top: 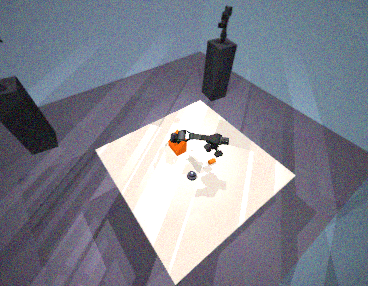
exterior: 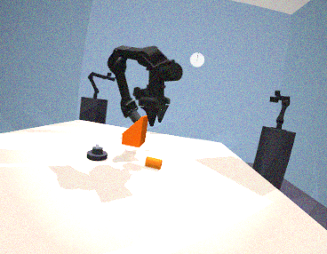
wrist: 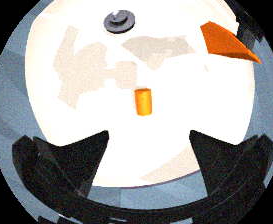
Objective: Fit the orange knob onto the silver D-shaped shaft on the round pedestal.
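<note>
The orange knob (top: 212, 161) (exterior: 154, 162) (wrist: 143, 102) is a small cylinder lying on its side on the white table. Its hole cannot be made out. The dark round pedestal (top: 192, 176) (exterior: 97, 155) (wrist: 119, 23) stands apart from it, with the small silver shaft (exterior: 97, 146) (wrist: 116, 14) upright on top and bare. The shaft's flat side is too small to tell. My gripper (top: 213, 150) (exterior: 156, 123) (wrist: 150, 135) is open and empty, in the air above the table. In the wrist view the knob shows ahead of the gap between the fingertips.
A larger orange wedge-shaped block (top: 178, 147) (exterior: 135, 132) (wrist: 224, 42) stands on the table close to the arm's base. Dark pillars (top: 219, 69) (top: 25, 117) (exterior: 275, 155) with small arms on top stand beyond the table (top: 174, 250) (exterior: 181, 213).
</note>
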Available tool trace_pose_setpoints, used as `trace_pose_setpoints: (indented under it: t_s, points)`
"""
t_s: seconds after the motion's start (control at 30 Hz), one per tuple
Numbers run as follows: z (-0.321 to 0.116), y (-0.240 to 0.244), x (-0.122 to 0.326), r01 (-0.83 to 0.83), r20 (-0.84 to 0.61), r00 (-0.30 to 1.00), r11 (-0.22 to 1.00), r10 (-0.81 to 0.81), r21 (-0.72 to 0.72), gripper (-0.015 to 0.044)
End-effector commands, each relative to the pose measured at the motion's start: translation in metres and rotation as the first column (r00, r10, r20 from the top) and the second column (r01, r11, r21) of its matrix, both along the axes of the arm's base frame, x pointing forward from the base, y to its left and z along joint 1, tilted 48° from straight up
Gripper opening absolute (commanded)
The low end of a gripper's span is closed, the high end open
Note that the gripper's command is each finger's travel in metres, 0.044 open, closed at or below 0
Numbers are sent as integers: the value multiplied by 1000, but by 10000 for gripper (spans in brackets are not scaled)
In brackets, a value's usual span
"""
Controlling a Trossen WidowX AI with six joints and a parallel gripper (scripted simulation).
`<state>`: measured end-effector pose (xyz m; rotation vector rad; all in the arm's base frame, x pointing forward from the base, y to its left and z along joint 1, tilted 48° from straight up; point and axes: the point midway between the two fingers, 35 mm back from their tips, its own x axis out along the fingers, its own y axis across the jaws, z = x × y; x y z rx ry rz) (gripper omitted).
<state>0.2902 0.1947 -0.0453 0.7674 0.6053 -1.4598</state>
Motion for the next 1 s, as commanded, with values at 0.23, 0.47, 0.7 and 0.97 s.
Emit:
trace_pose_setpoints:
  t_s: [0.23,0.47,0.7,0.97]
  points:
    - [-11,9,-15,-102,2,995,987,103,-122,440]
    - [-78,-58,-1,-98,7,995,987,100,-125,440]
    - [-83,-63,4,-98,7,995,987,100,-125,440]
    - [-95,-76,7,-98,7,995,987,100,-126,440]
